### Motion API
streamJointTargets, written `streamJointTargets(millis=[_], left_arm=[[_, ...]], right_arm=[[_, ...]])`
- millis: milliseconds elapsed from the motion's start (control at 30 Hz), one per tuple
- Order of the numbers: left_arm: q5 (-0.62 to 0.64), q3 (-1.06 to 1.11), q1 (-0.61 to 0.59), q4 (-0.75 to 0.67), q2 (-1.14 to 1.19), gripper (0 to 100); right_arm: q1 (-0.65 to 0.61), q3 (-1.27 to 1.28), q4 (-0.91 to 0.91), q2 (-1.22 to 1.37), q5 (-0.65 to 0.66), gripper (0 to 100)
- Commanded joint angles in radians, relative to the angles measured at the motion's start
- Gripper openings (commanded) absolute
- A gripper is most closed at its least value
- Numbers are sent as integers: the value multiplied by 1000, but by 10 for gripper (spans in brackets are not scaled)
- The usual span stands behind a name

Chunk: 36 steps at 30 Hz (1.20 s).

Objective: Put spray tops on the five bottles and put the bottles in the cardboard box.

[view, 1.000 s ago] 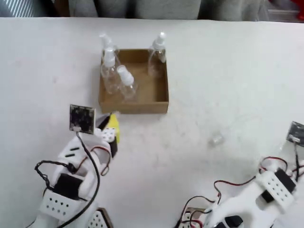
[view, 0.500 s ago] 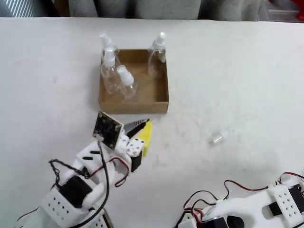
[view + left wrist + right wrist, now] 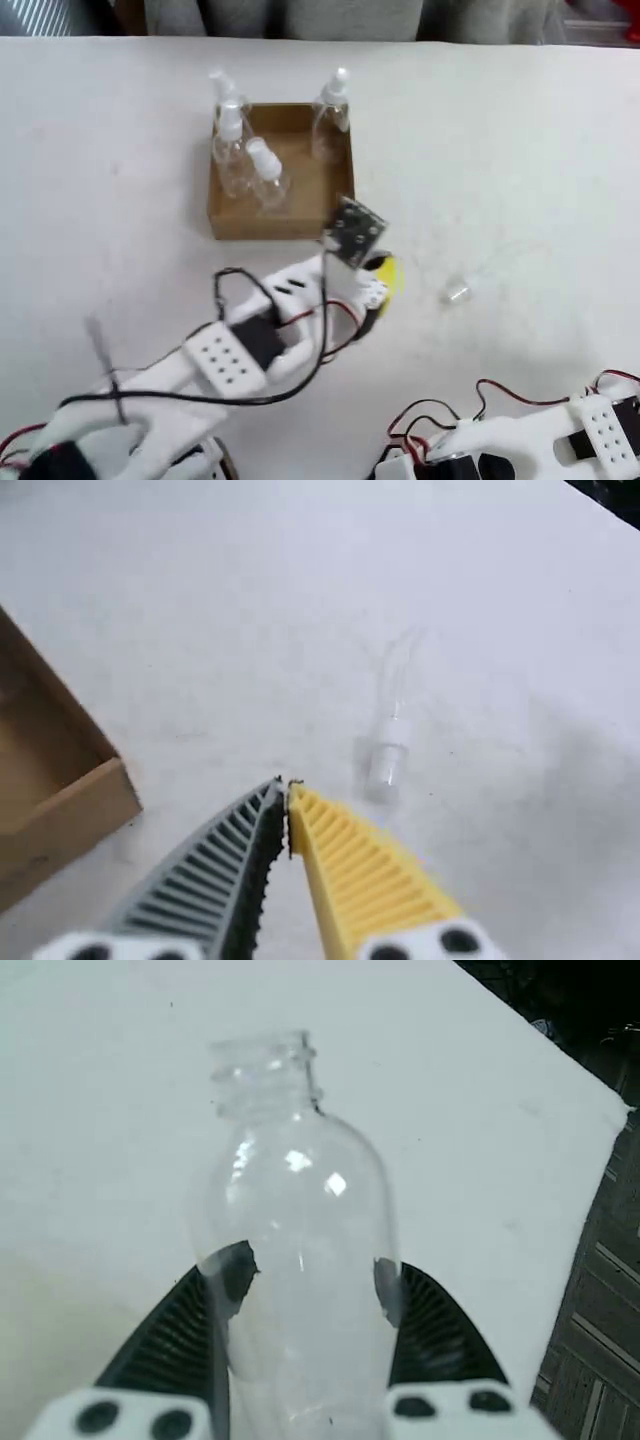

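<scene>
My L claw [image 3: 385, 282] swung from lower left to mid-frame, now just short of spray top [image 3: 457, 293] lying right of centre on counter [image 3: 520, 150]. Jaws pressed together; need to spread. R claw [image 3: 310, 1272] pinching capless bottle [image 3: 295, 1210], prob. the last. Box [image 3: 280, 226] upper centre.

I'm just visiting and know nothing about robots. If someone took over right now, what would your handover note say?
Left pincer: shut, empty, near the loose spray top lying on the table, beside the cardboard box.
Right pincer: shut on an uncapped bottle.
Done: four capped bottles stand at the box, at least three inside.
To do: cap the fifth, box it.
</scene>
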Motion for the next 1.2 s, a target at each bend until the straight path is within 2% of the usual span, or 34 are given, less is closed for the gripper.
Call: streamJointTargets(millis=[0,67,267,333,500,633,800,1167], left_arm=[[2,-140,53,-104,200,26],[-15,-219,68,-120,323,59],[-46,-445,137,-121,636,257],[-46,-528,154,-121,727,284],[-46,-766,154,-110,954,286],[-46,-914,142,-8,1086,286],[-48,-1049,91,63,1162,286],[-52,-1254,53,207,1285,286]], right_arm=[[8,-6,-15,-18,12,18],[8,-5,-13,-18,12,18],[2,44,-21,-18,12,18],[1,57,-21,-18,12,18],[-16,77,-21,-19,12,18],[-36,104,-54,-19,12,18],[-65,175,-143,-19,12,18],[-70,186,-147,-24,12,18]])
